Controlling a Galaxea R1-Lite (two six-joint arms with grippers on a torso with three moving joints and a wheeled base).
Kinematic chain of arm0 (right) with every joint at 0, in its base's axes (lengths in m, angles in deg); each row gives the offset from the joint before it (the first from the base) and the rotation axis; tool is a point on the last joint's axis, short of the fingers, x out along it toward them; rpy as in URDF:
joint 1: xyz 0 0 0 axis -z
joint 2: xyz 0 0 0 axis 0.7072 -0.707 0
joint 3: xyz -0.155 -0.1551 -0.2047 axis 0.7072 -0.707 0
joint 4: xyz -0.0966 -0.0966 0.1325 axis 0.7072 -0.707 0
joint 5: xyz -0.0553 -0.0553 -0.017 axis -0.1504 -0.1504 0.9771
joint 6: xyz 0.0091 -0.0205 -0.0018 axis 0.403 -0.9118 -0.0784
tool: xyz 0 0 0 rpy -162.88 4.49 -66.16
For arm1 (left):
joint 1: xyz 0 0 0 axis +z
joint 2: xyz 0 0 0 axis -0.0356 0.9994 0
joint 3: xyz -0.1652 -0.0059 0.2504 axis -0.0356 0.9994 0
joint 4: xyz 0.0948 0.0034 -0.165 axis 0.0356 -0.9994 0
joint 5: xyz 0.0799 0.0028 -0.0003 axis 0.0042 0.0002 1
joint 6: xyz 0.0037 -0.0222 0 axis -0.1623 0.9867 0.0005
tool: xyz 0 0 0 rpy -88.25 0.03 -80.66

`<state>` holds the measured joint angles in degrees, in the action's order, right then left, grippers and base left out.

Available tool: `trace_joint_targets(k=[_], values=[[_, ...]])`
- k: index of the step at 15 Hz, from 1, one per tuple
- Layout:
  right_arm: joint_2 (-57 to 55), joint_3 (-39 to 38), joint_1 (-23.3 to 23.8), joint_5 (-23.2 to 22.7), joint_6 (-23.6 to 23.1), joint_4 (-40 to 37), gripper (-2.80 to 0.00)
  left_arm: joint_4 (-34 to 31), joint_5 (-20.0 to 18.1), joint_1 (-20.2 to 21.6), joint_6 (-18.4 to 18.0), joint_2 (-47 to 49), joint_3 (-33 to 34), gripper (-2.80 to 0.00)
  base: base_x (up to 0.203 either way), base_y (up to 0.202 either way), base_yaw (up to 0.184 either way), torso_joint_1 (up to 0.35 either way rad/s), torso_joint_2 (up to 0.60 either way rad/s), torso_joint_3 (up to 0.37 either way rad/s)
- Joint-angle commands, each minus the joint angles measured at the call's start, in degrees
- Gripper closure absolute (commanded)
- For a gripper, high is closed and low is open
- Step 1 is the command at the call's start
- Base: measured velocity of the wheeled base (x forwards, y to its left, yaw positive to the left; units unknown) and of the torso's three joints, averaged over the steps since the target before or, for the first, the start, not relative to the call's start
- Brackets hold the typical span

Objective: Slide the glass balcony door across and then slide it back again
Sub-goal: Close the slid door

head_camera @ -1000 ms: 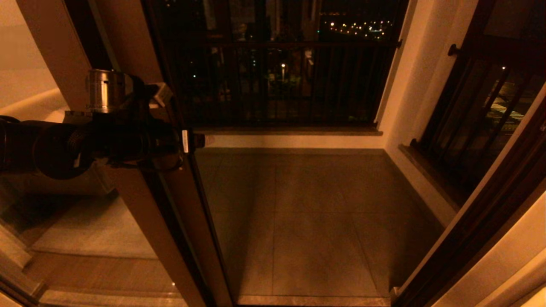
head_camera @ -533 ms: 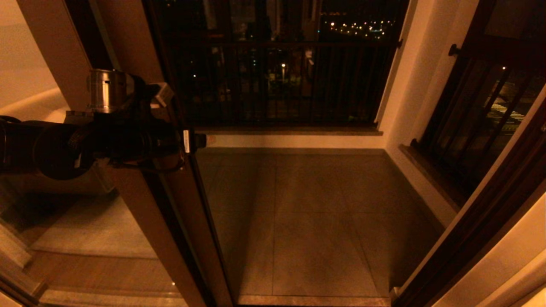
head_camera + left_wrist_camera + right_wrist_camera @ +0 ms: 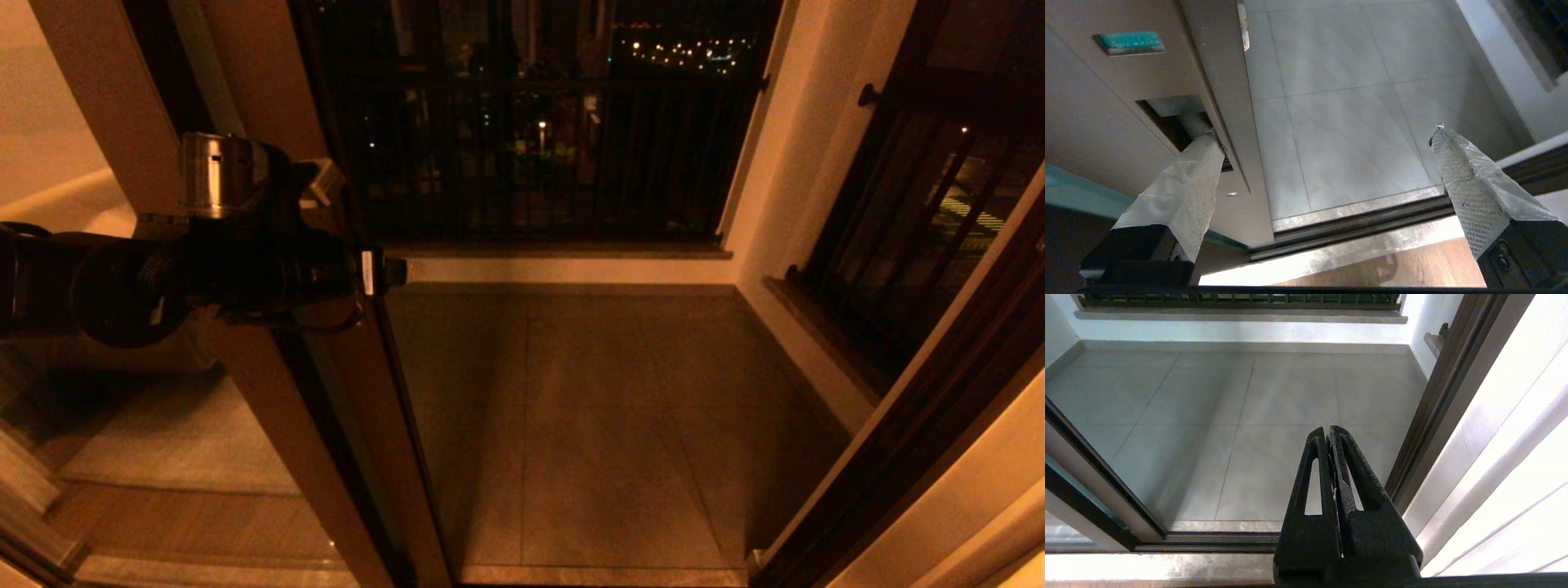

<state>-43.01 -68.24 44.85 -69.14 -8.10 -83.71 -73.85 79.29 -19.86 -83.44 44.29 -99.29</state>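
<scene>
Standing at the left of the opening, the glass balcony door (image 3: 359,425) leaves the tiled balcony floor (image 3: 604,408) exposed; one left gripper (image 3: 1327,134) has jaws spread wide, one taped finger (image 3: 1184,183) lodged in the frame's recessed handle pocket (image 3: 1175,118); one right gripper (image 3: 1329,435), jaws pressed together, hangs empty above the sill track (image 3: 1216,538).

Head view looks down over balcony floor (image 3: 588,408); both wrist views share it.
</scene>
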Motion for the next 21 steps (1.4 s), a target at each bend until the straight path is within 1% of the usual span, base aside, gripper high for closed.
trace_joint_targets(k=[1,4,12,21], values=[[0.0,0.0,0.0,0.0,0.0,0.0,0.0,-0.1,0.2,0.1,0.1,0.0,0.0,-2.8,0.0,0.0,0.0,0.0,0.0,0.0],[0.0,0.0,0.0,0.0,0.0,0.0,0.0,-0.1,0.2,-0.3,0.1,-0.1,0.0,-2.8,0.0,0.0,0.0,0.0,0.0,0.0],[0.0,0.0,0.0,0.0,0.0,0.0,0.0,-0.1,0.7,-3.8,0.2,-0.2,0.0,-2.8,0.0,0.0,0.0,0.0,0.0,0.0],[0.0,0.0,0.0,0.0,0.0,0.0,0.0,-0.1,0.8,-4.8,0.2,-0.1,-0.2,-2.8,0.0,0.0,0.0,0.0,0.0,0.0]])
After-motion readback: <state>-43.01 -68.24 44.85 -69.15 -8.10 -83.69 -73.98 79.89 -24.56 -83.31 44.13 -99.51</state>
